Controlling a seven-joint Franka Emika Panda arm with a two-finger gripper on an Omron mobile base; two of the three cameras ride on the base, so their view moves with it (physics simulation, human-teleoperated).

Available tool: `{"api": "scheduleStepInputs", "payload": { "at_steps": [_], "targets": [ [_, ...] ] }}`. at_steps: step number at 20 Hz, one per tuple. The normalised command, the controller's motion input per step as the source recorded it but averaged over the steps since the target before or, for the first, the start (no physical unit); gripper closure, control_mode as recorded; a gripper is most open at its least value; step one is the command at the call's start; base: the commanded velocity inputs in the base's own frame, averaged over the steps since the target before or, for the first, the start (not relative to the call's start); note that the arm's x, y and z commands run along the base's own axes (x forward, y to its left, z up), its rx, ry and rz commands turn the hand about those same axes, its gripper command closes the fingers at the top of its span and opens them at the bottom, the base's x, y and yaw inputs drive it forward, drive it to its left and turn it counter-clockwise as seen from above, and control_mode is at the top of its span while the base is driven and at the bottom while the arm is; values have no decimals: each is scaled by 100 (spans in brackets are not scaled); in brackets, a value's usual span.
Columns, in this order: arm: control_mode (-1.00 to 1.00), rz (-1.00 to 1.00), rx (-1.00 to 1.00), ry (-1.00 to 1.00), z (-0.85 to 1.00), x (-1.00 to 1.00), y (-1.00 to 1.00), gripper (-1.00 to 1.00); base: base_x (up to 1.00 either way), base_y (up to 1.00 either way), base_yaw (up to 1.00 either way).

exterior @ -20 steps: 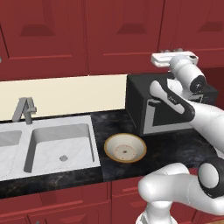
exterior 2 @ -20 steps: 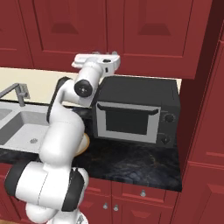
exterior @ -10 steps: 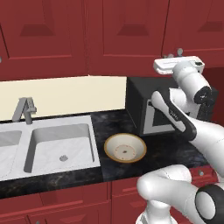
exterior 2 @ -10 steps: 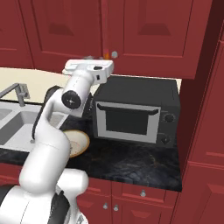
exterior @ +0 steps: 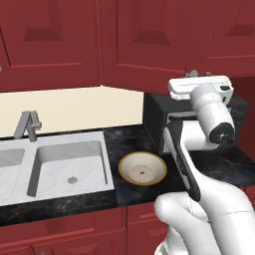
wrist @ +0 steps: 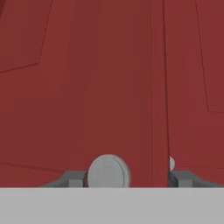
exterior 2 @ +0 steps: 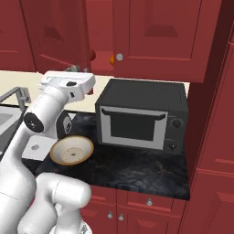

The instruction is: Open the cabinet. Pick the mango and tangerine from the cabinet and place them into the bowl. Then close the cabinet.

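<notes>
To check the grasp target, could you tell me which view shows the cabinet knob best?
The hand view: the knob sits large between the fingers. The right base view shows a small one on the cabinet door; the left base view hides it.

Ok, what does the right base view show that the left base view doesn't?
Right base view: a gap between the doors of the cabinet, with the mango and tangerine inside, plus the dials of the microwave. Left base view: the sink's drain and the faucet in full. Both: the bowl on the dark counter beside the microwave, under red cabinet doors.
</notes>
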Motion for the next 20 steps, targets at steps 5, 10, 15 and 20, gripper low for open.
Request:
{"api": "scheduleStepInputs", "payload": {
  "at_steps": [5, 10, 15, 20],
  "targets": [
    [-100, -13, 0, 0, 2, -98, 72, 100, 0, 0, 0],
    [-100, -17, 0, 0, 3, -84, 89, 100, 0, 0, 0],
    [-100, -20, -3, 0, 0, -68, 100, 100, 0, 0, 0],
    [-100, -4, -4, 0, 0, -10, 36, -100, 0, 0, 0]
  ]
}}
